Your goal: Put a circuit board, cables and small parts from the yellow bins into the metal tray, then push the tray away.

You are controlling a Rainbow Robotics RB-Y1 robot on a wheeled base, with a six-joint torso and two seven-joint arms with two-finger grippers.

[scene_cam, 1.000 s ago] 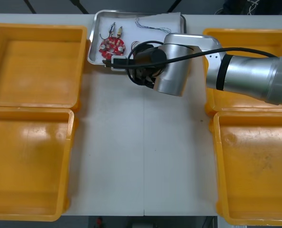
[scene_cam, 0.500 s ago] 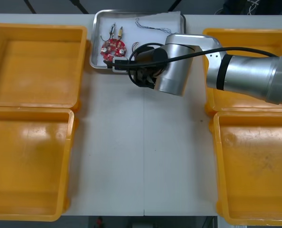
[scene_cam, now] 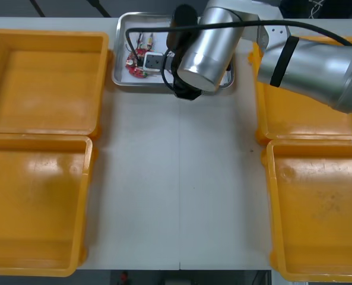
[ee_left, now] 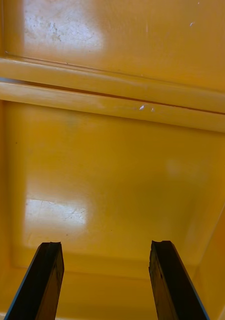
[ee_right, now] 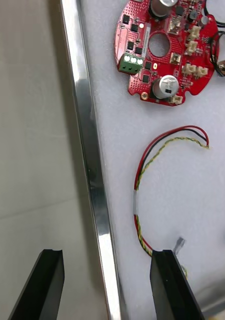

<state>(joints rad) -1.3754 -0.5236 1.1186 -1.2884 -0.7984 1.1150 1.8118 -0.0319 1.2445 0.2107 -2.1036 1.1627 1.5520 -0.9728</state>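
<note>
Astride the tray rim [ee_right: 91,165], right pincer [ee_right: 107,256] agape

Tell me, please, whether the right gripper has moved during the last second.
Yes. Judged against the yellow bins, the right gripper has moved toward the table's far edge; it now straddles the tray's rim.

no legible text anywhere, circuit board [ee_right: 162,65] included
</note>
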